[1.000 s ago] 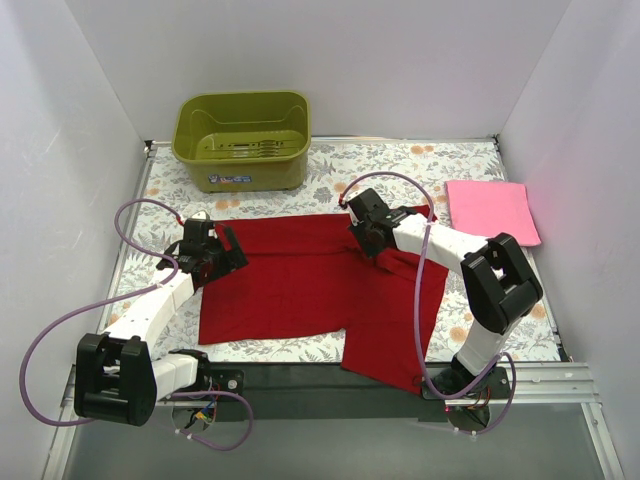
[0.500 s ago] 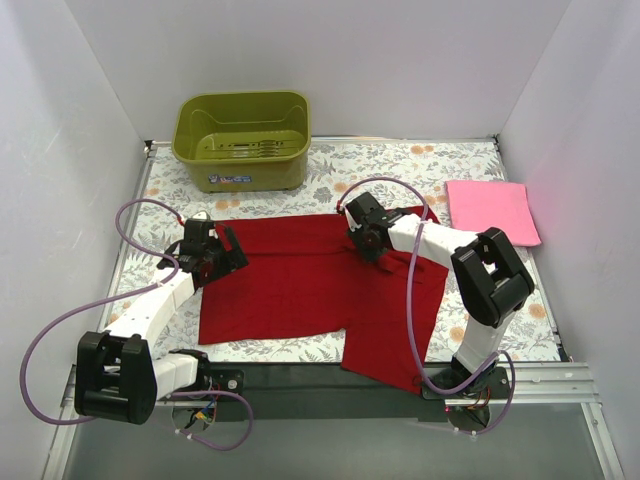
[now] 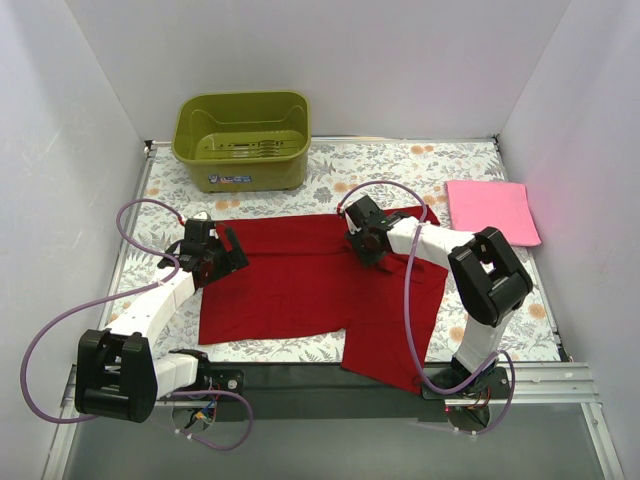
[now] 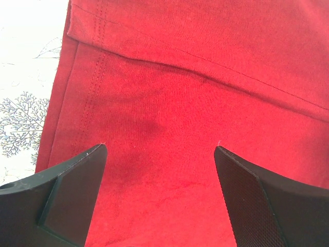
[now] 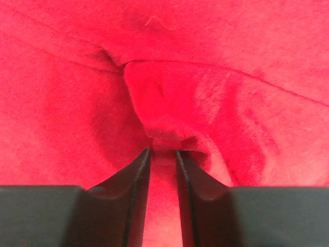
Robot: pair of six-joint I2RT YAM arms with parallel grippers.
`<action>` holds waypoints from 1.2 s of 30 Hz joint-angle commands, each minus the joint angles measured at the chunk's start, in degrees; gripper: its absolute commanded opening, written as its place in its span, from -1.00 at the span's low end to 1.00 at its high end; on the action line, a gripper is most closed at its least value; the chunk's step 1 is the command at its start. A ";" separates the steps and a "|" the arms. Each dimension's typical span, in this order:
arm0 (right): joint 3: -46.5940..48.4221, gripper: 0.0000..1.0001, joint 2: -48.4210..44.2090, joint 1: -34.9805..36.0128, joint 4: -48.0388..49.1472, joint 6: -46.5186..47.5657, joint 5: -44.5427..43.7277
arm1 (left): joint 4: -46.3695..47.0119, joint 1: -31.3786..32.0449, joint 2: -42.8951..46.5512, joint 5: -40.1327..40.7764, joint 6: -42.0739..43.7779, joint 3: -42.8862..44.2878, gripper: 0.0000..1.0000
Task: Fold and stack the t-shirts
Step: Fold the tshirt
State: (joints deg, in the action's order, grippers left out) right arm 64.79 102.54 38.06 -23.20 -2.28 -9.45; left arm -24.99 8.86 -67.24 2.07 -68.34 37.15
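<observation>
A deep red t-shirt lies spread across the middle of the table, its right part hanging towards the near edge. The light pink t-shirt lies folded flat at the back right. My left gripper hovers over the red shirt's left edge, wide open, with only flat cloth and a hem seam between its fingers. My right gripper sits low on the shirt's upper middle. Its jaws stand narrowly open, and a small raised fold of red cloth lies just past the tips.
An olive-green plastic tub stands at the back left on the flowered tablecloth. White walls close in the left, back and right sides. The dark near edge carries both arm bases.
My right gripper has come down a little over the red shirt and its jaws have parted from shut to narrowly open. The left arm has not moved.
</observation>
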 commanded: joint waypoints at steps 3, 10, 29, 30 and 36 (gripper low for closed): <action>-0.46 -0.57 0.55 0.43 2.11 -0.79 -3.38 | 0.82 0.28 0.27 -0.22 0.75 0.91 0.57; -0.63 -0.97 0.12 0.43 2.11 -0.62 -4.00 | 0.74 0.28 0.18 -0.22 0.75 0.91 0.57; 1.56 -0.97 -5.87 0.78 -10.90 -1.67 11.29 | 0.82 0.28 0.01 -0.57 0.75 0.91 0.58; 1.82 -0.97 -5.51 0.78 -11.25 -2.11 11.91 | 0.82 0.28 -0.08 -0.57 0.83 0.91 0.58; 5.34 -0.97 -2.79 0.78 -13.97 -4.39 17.36 | 0.82 0.19 -0.34 -0.75 0.84 0.91 0.58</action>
State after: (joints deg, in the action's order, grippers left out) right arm 66.46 98.52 38.39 -34.46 -4.78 3.16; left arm -24.97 8.86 -67.42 1.50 -68.34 37.15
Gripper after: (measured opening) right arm 0.019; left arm 0.789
